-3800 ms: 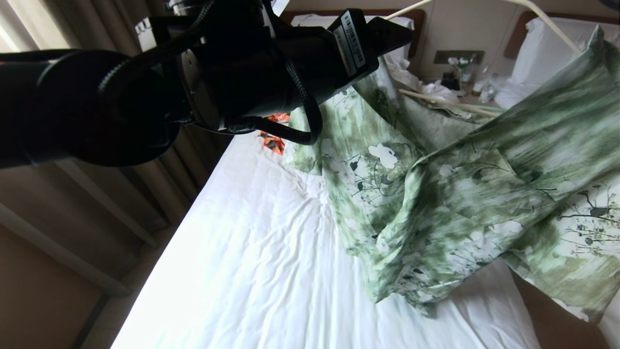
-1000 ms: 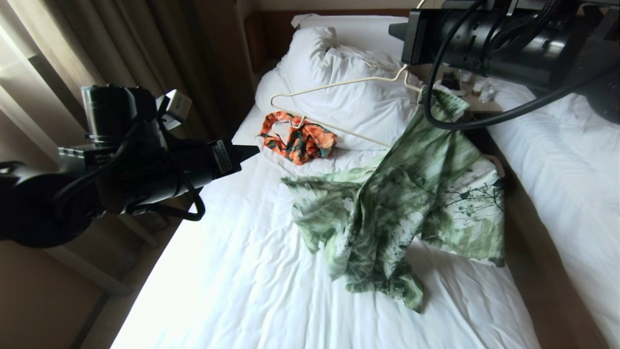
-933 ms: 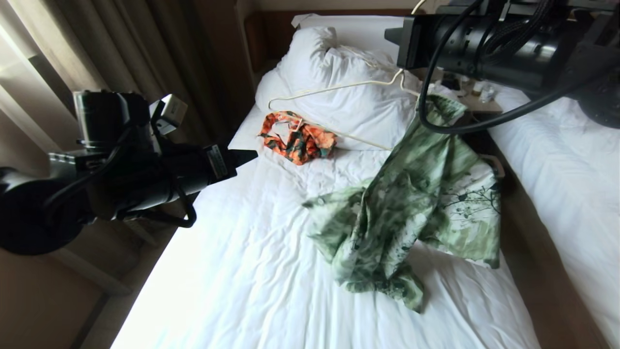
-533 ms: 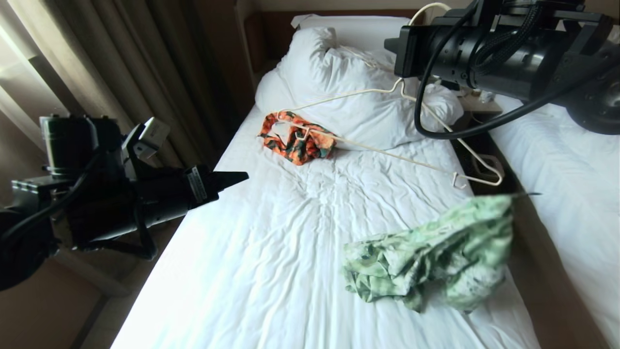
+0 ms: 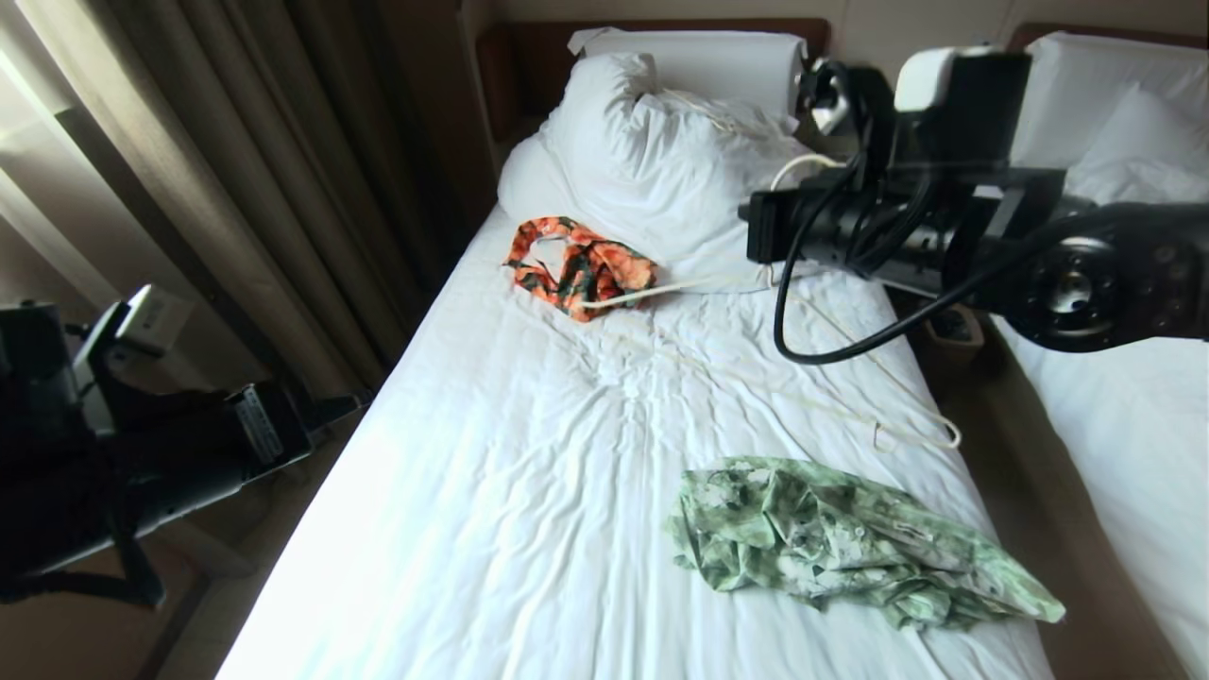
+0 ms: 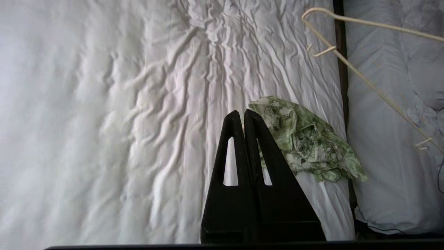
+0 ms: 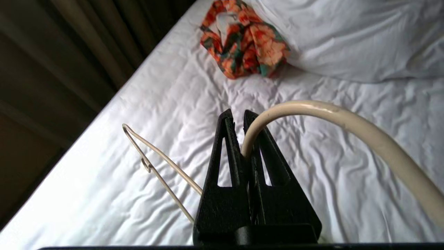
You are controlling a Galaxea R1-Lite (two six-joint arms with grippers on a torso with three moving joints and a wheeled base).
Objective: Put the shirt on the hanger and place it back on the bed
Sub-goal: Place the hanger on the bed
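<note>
- wrinkled white sheet covers the bed (image 5: 491,529), with big pillows (image 5: 661,142) against the brown headboard and dark curtains (image 5: 236,170) along the robot's left side.
- the shirt (image 5: 850,543) lies in a crumpled green heap near the bed's right edge, off the hanger, so by my reading the hanging step is not done.
- the hanger (image 5: 907,430) is held up over the mattress, its far corner reaching toward the orange garment (image 5: 578,266) by the pillows, its near corner just beyond the shirt.
- the right gripper (image 7: 241,119) is clenched on the hanger's curved hook, probably to lay the frame down on the bed.
- the left gripper (image 6: 242,114) is pinched together with nothing in it, off the bed's left side and well apart from the shirt.
- setting the hanger down and letting go of it looks to come next.
</note>
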